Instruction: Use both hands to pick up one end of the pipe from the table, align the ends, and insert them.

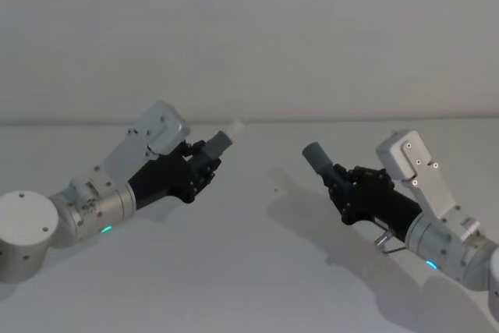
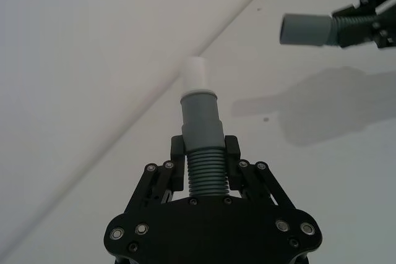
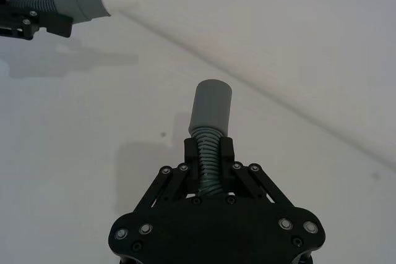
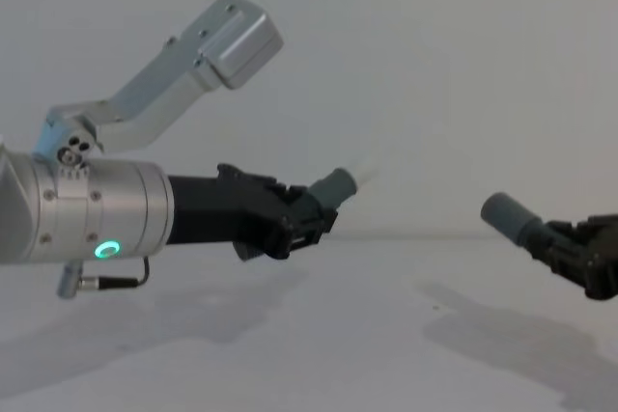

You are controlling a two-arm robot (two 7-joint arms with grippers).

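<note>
The worktop (image 1: 234, 286) lies below the plain cuff (image 3: 212, 106), which serves here as the reference, and both hose pieces are held in the air clear of it. The right arm (image 1: 444, 247) reaches in from behind that cuff, and the left arm (image 1: 93, 208) comes from well off to its left. The right gripper (image 3: 209, 149) has its fingers (image 3: 228, 149) closed on the ribbed part of the plain piece (image 3: 209, 165), just behind the cuff. The left gripper (image 2: 204, 153) has its fingers (image 2: 178, 149) closed the same way on the tipped piece (image 2: 204, 174). That piece's own cuff (image 2: 200, 119) and white tip (image 2: 197, 72) sit well apart to the left of the plain cuff. The step in hand looks like alignment. In the head view both cuffs tilt up and away, so they meet as a V rather than on one line. To do this well, turn both wrists until the white tip points straight at the plain cuff's end face at the same height, and only then close the gap slowly. Both grips sit close behind the cuffs, which should limit bending in the ribs. Whether the plain cuff's mouth is open cannot be told from here.
</note>
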